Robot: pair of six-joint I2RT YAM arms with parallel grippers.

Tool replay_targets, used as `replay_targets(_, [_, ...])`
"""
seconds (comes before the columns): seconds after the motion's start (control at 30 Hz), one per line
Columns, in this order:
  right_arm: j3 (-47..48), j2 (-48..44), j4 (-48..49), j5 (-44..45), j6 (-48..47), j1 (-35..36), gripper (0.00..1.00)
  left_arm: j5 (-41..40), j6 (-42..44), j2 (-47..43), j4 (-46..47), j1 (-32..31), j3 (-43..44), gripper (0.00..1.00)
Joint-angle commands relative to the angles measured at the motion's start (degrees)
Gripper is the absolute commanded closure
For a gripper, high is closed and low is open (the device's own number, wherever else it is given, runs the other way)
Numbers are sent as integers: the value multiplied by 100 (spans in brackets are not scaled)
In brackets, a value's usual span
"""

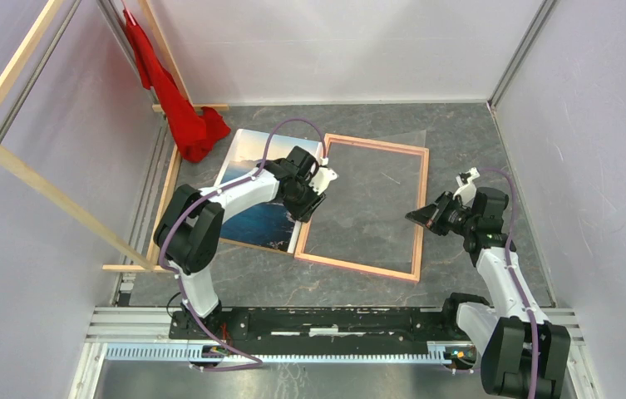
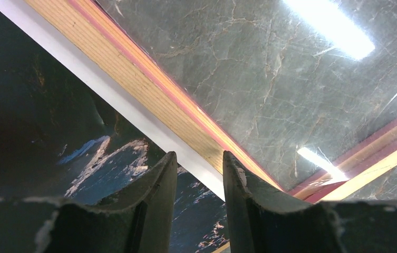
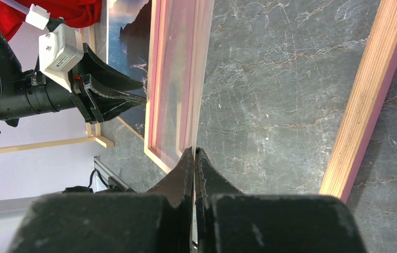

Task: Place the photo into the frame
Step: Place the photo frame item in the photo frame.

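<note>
Top external shot: photo (image 1: 253, 223) not in the frame (image 1: 359, 267) yet; we're at the pick-up step.
Print lies flat just left of the frame, its right edge alongside the left rail; left gripper (image 1: 305, 208) sits over that edge, jaws apart, nothing pinched that we can see; right gripper (image 1: 420, 218) is clenched on the frame's clear sheet, holding it up near the right rail; next we'd reckon: nip the edge, lift, slide it across.

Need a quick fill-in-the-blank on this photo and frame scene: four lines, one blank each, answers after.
1. Seen from the top camera, the photo lies to the ___ of the frame.
2. The right gripper is ___.
3. The cloth in the back corner is ___.
4. The left gripper is at the photo edge nearest the ___.

Missing words: left; shut; red; frame.
</note>
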Motion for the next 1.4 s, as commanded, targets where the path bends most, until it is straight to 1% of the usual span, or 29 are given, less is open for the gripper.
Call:
replay_targets(0.0, [-1,3,115,-107,-212,-50,100,203,262,-190,20,28,117,56])
replay_targets(0.23, [39,-78,149,-179,-279,-76,100,227,250,-106,-50,420,494,55])
replay_targets(0.37, [87,-105,266,-309,-249,-76,100,111,207,32,-44,593,652,51])
replay_targets(0.47, [71,-150,507,-459,-138,-76,100,-75,139,181,33,604,675,49])
replay_targets(0.63, [12,-177,876,-662,61,-75,100,-154,-10,443,224,587,624,49])
replay_targets(0.77, [-189,-141,1467,-923,438,-76,100,-133,-58,519,316,543,560,48])
replay_targets(1.07, [-215,-94,1580,-925,562,-68,100,-68,-75,557,394,487,448,49])
replay_targets(1.2, [-405,-92,2068,-1026,1050,-67,100,-56,-48,556,401,467,378,50])
replay_targets(1.37, [-422,-136,2221,-1024,1314,-69,100,-41,-7,524,434,462,324,52])
